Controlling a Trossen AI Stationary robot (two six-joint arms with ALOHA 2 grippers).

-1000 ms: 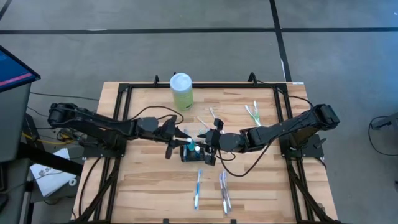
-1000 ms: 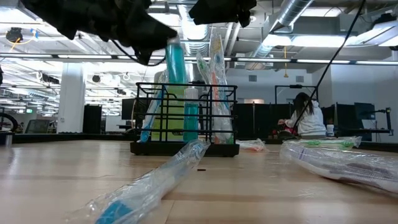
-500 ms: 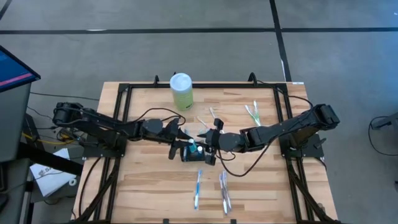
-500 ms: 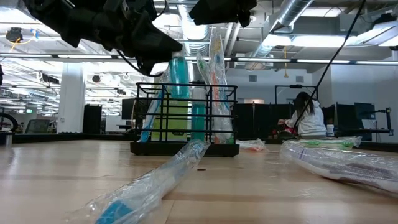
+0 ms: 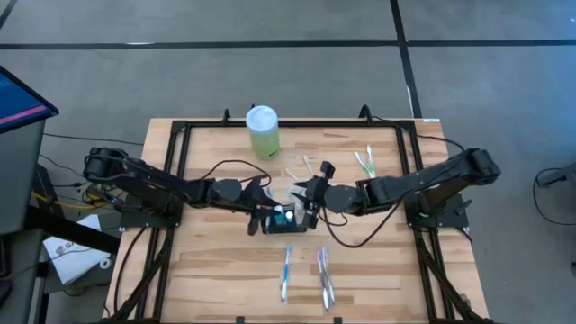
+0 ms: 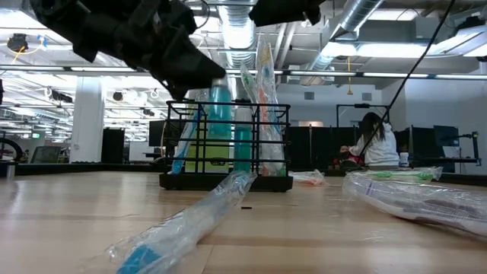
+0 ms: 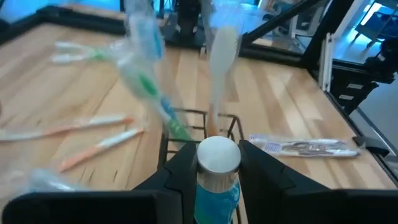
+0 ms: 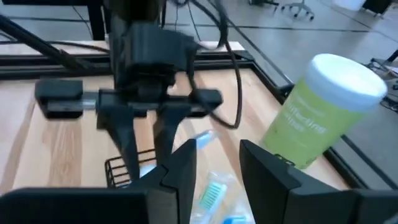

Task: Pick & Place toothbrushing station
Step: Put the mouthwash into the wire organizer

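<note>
The black wire-mesh caddy [image 5: 295, 227] stands mid-table with wrapped toothbrushes [image 6: 262, 84] upright in it. It also shows in the low view [image 6: 171, 181] and the left wrist view [image 7: 166, 144]. My left gripper [image 5: 273, 212] is over the caddy's left side, shut on a teal tube with a white cap [image 7: 217, 154]. The tube's lower part is inside the caddy [image 6: 221, 125]. My right gripper [image 5: 306, 200] hovers open above the caddy's right side. A wrapped toothbrush head [image 8: 210, 193] shows below its fingers, untouched. My left gripper pinches the teal tube between its two fingers, on the tube's sides just below the white cap [image 7: 217, 186]. The fingers [image 7: 184, 171] come slanting down from the table's left. The tube stands about upright, its lower part down in the caddy.
A pale green bottle with a white cap [image 5: 262, 129] stands at the far edge. Wrapped toothbrushes lie near the front [image 5: 286, 273] [image 5: 324, 277], and more lie far right of the caddy [image 5: 364, 163] [image 5: 301, 169]. A black frame borders the table [image 5: 180, 135].
My left gripper has gone toward the table's right edge and down, carrying the teal tube from above the caddy's left rim down into the caddy. My right gripper has drawn back a little from the caddy, toward the right and far edges.
</note>
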